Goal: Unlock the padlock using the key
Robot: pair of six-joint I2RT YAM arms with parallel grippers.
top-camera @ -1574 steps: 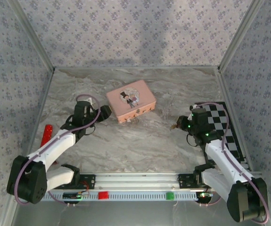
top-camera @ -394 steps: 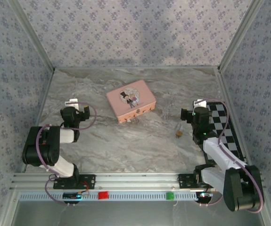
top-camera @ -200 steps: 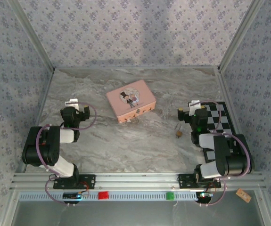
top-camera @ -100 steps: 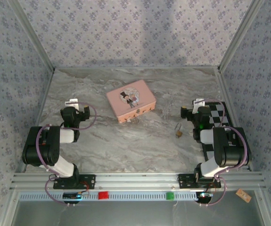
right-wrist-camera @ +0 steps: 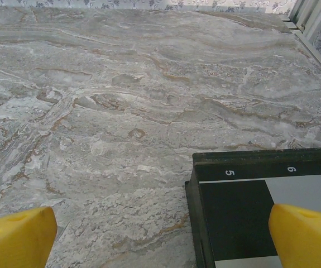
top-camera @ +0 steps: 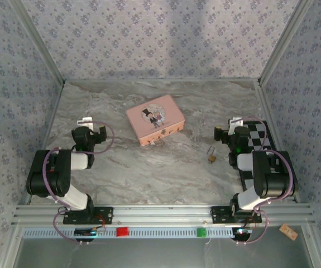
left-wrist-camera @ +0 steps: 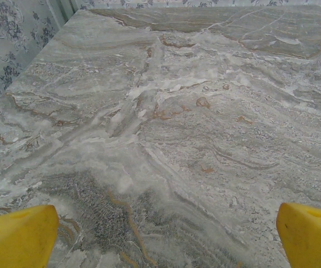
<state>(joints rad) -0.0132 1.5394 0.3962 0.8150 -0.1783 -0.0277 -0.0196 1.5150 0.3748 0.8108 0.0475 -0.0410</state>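
left gripper [left-wrist-camera: 163, 234] and right gripper [right-wrist-camera: 160, 237] empty, jaws wide
padlock [top-camera: 211, 158] lay loose right of tin [top-camera: 155, 119], grippers flanking tin either side

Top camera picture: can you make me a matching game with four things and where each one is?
Things
1. pink tin
2. padlock
3. checkered board
4. left pincer

Places or states
A. at the right edge of the table, by the right arm
B. open, above bare tabletop
C. middle of the table, towards the back
D. lying alone between the tin and the right arm

Pairs: 1-C, 2-D, 3-A, 4-B
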